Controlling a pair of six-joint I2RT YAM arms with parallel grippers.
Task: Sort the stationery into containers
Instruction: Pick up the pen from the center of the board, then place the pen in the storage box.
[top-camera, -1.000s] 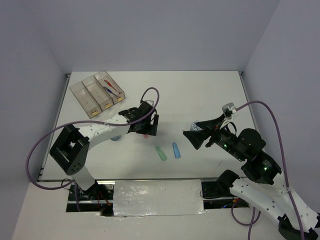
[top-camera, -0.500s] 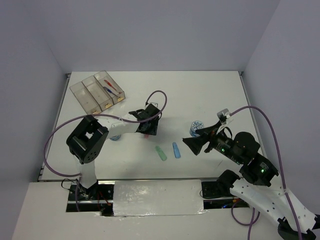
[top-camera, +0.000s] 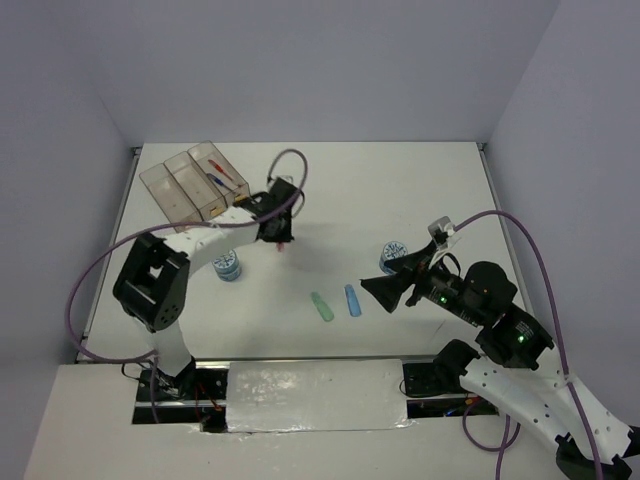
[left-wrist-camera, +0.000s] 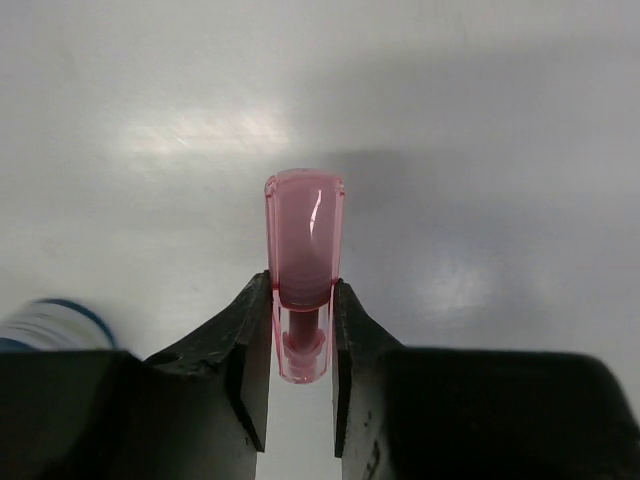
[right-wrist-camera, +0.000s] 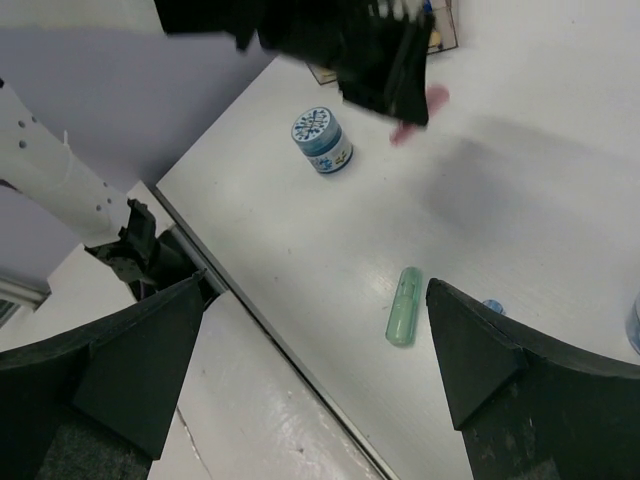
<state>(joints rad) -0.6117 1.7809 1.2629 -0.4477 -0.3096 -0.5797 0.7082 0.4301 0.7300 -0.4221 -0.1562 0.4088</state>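
Observation:
My left gripper (top-camera: 279, 233) is shut on a pink bar (left-wrist-camera: 304, 250), which it holds above the table. The bar sticks out forward from between the two fingers (left-wrist-camera: 245, 350). The clear containers (top-camera: 195, 185) stand to the back left of it, with a red and a blue pen (top-camera: 222, 178) in the rightmost bin. A green bar (top-camera: 321, 307) and a blue bar (top-camera: 352, 300) lie side by side in the middle. My right gripper (top-camera: 376, 290) hangs open just to their right, with the green bar (right-wrist-camera: 402, 306) below it near its right finger.
One blue-white lidded jar (top-camera: 228, 267) stands under the left arm. Another lidded jar (top-camera: 393, 254) sits behind my right gripper. The table's near edge (right-wrist-camera: 260, 330) runs diagonally through the right wrist view.
My left gripper has shut on the pink bar, lifted it and carried it back and to the left, towards the containers. My right gripper has drifted slightly down, still open.

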